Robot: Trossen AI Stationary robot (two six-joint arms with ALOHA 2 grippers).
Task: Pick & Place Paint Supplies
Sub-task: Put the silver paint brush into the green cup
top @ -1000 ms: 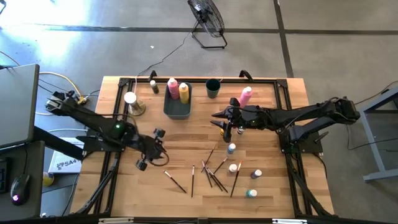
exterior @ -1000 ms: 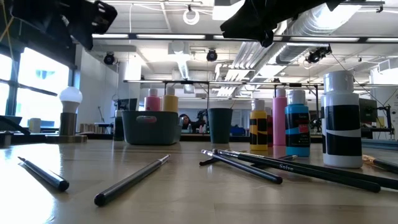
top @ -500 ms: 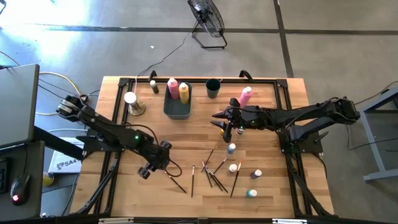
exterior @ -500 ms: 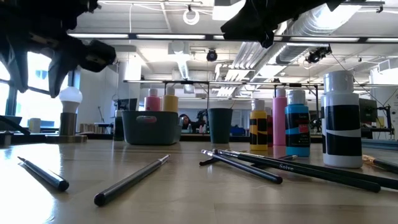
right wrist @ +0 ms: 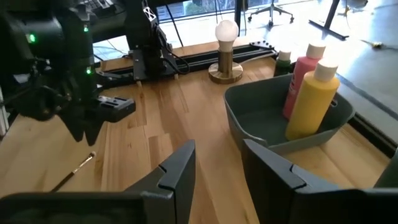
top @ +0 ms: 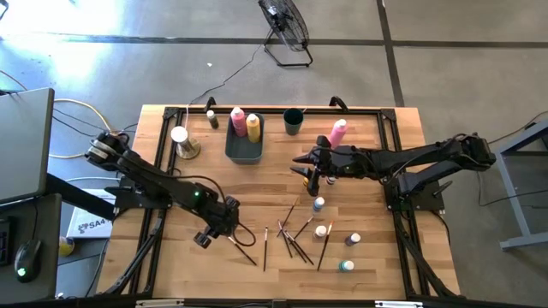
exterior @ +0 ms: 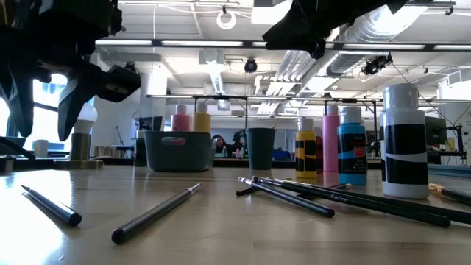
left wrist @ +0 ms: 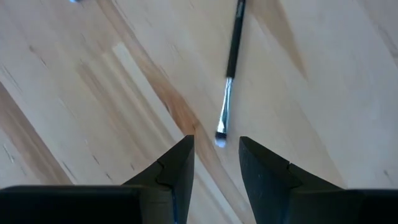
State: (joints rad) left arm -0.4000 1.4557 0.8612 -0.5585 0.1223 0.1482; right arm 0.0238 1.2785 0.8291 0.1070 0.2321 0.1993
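My left gripper hangs open, tipped steeply down, just above the wood over the bristle tip of a thin dark-handled paintbrush. The tip lies between the two fingertips in the left wrist view, with nothing touching it. That brush lies flat at the left of several scattered brushes. My right gripper stands open and nearly level above mid-table, with nothing between its fingers. A grey bin holds a pink and a yellow squeeze bottle.
Small white-capped bottles stand right of the brushes. A pink bottle and a dark cup stand near the far edge. A white knob on a tan base sits left of the bin.
My left gripper has come down and gone toward the table's near right, tipping further downward, until it hangs over the leftmost paintbrush's tip. The gap between its fingers looks the same. No brush or bottle has moved.
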